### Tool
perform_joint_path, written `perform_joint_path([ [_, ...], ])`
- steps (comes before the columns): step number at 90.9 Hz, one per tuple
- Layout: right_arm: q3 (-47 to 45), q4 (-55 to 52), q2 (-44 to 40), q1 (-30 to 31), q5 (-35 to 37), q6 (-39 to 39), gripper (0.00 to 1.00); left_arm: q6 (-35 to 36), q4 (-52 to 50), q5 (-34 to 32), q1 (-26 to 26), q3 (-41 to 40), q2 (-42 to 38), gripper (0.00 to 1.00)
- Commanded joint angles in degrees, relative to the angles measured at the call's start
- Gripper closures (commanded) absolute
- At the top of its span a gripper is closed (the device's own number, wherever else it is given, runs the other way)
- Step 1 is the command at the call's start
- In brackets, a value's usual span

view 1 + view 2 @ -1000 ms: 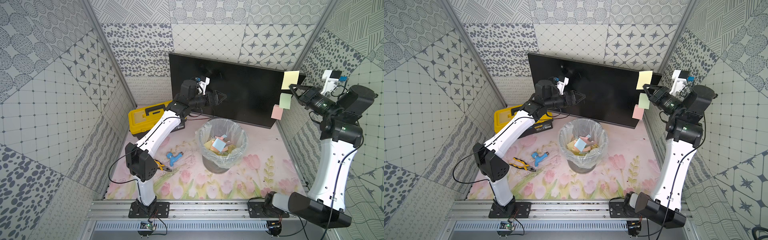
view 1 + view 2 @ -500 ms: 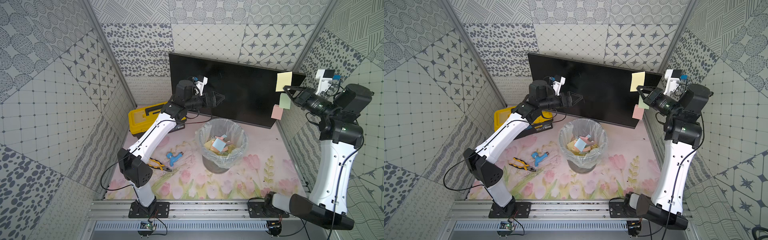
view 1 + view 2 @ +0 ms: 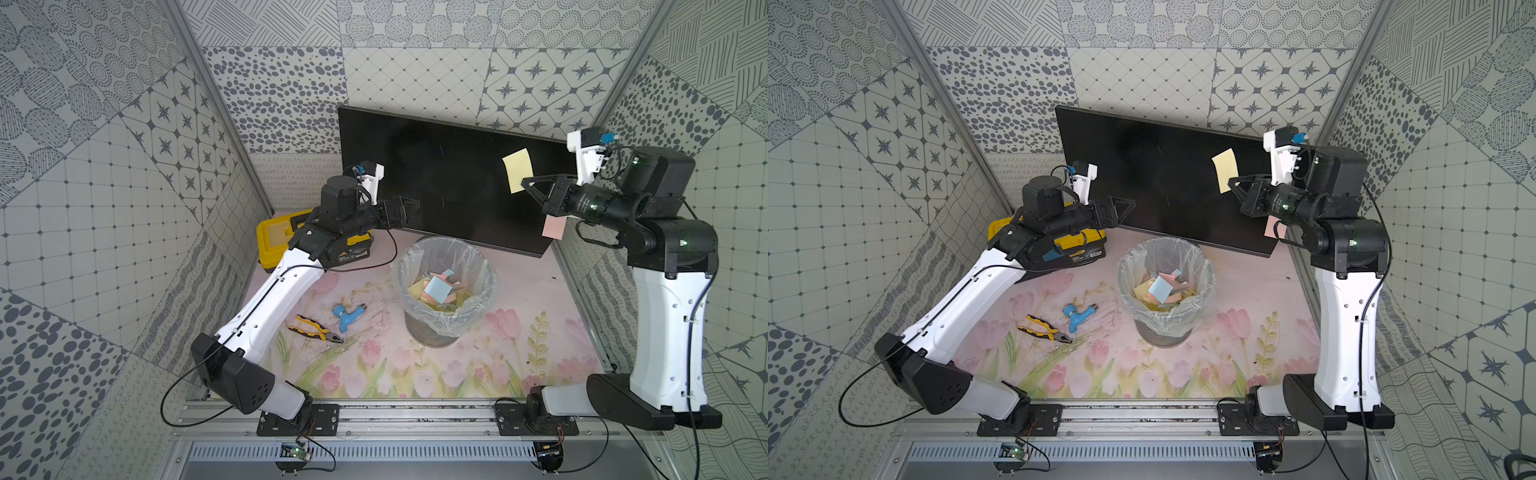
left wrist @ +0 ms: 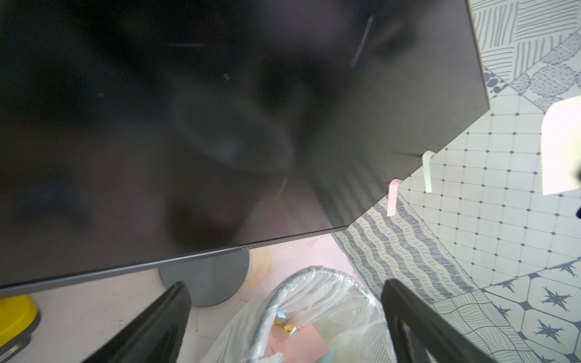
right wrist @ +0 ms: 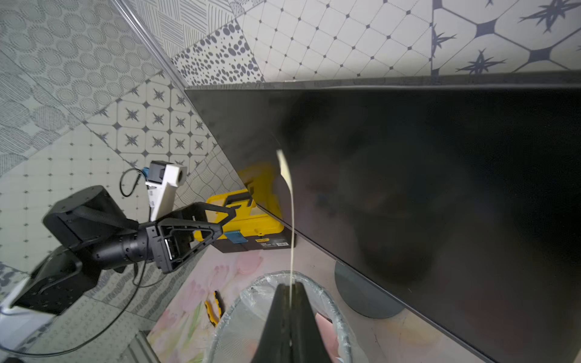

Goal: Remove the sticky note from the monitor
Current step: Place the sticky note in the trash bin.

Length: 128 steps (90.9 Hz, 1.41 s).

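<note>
Holding the yellow sticky note by its lower edge, your right tool is pinched fully shut on the paper, which stands up from the jaws out in front of the monitor. In the left wrist view there is wall between the note and the screen's frame, so I judge this note is peeled free. What looks left is the drop: the lined bin already has loose notes in it and stands on the bench just in front of the monitor's lower edge, below your right tool. A pink note and a green note hang from the monitor's right edge, so more peeling may follow. Your left tool is spread wide and empty, hovering by the screen's lower left part, near the yellow toolbox and well apart from the right tool. The air over the bin is open between the two arms. Mind the screen face beside the note, the monitor's corner by the right wrist, and the side wall close behind that arm.
</note>
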Motion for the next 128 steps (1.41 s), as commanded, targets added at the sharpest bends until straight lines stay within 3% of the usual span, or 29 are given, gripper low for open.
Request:
perform_joint_path([
  [1,3.3,-10.6,3.1,6.0,10.4,-8.8,1.00,-2.3,4.5,-6.7,3.2,-5.8,-4.0,0.00],
  [21,3.3,-17.9,9.7,17.0,16.2,-13.0,1.00,-0.2,3.3,-10.8,4.1,-10.3,-7.3,0.00],
  [61,-8.9,-16.4,12.5,26.1,19.1,-15.2,1.00,0.0,0.8,0.0,4.1,-14.3,-6.0,0.00],
  [115,-21.1,-13.8,13.7,29.3,19.5,-15.8,1.00,0.7,1.6,0.7,4.1,-15.5,-4.6,0.00],
  [128,-21.2,-13.8,14.0,29.4,22.3,-15.5,0.88,1.0,1.7,0.8,4.1,-15.2,-4.5,0.01],
])
